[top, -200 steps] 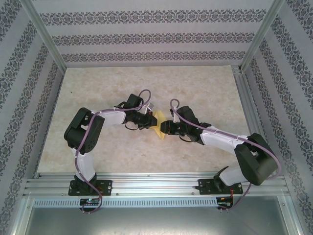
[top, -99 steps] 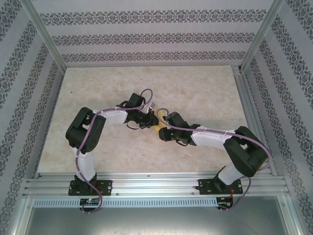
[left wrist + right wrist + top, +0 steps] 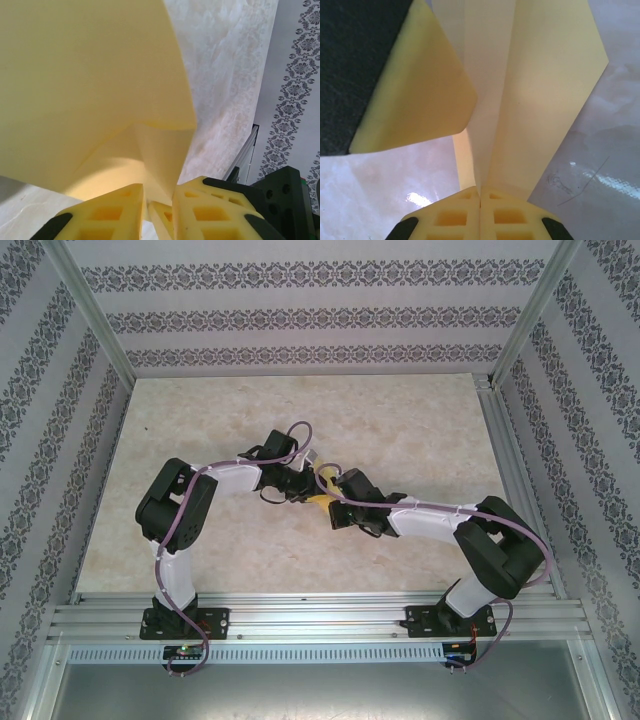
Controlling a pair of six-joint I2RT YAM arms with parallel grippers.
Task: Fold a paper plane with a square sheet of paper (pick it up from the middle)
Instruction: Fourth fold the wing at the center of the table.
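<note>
Plain pale-yellow folded paper (image 3: pixel 540 100) in right gripper (image 3: pixel 480 192), jaws closed

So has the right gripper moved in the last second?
Yes. The right gripper shifted slightly left, away from the side rail, and shut on the paper.

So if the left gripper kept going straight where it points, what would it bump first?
The yellow paper: it sits right in front of the left gripper, its fold reaching between the fingertips. Anything beyond the paper is hidden.
</note>
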